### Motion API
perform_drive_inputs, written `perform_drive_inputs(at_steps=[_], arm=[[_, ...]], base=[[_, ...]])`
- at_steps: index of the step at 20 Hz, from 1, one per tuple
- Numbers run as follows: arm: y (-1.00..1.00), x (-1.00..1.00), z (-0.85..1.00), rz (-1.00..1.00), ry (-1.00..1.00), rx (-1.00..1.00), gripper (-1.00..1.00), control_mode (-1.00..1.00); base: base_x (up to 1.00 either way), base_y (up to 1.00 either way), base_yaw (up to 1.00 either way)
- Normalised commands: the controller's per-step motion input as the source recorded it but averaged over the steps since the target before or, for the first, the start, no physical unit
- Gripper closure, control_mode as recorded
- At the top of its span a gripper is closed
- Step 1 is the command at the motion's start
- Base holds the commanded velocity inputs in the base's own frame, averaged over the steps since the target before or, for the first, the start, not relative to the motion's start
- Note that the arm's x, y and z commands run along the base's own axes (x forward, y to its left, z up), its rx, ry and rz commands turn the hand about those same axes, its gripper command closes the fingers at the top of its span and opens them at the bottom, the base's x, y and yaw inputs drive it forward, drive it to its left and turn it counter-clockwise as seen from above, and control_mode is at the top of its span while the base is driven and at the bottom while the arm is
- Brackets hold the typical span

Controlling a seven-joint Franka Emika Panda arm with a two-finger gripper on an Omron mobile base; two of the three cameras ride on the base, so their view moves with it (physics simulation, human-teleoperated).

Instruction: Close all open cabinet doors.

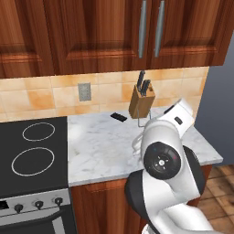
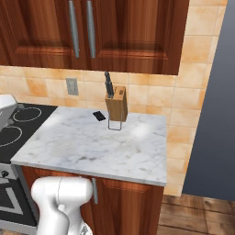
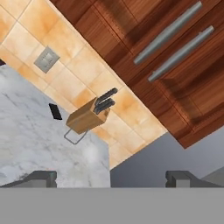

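Two reddish-brown upper cabinet doors meet above the counter, the left door and the right door. Their long silver bar handles stand side by side at the seam. Both doors look flush with the cabinet front. In the rolled hand view the same handles run diagonally at the upper right. My gripper is open, fingertips far apart, with nothing between them, well below and away from the doors.
A wooden knife block stands at the back of the marble counter. A small black object lies beside it. The stove is on the left, a grey wall on the right.
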Motion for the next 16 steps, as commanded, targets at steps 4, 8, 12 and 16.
perform_drive_inputs(at_steps=[4,8,12,16], arm=[[0.00,-0.01,-0.03,0.00,0.00,0.00,-1.00,1.00],[0.00,0.00,0.00,0.00,0.00,0.00,-1.00,1.00],[0.00,0.00,0.00,0.00,0.00,0.00,-1.00,1.00],[0.00,0.00,0.00,0.00,0.00,0.00,-1.00,1.00]], base=[[-0.09,0.03,0.00],[-0.81,0.57,0.00],[-0.86,0.94,0.00],[-0.63,1.00,0.00]])
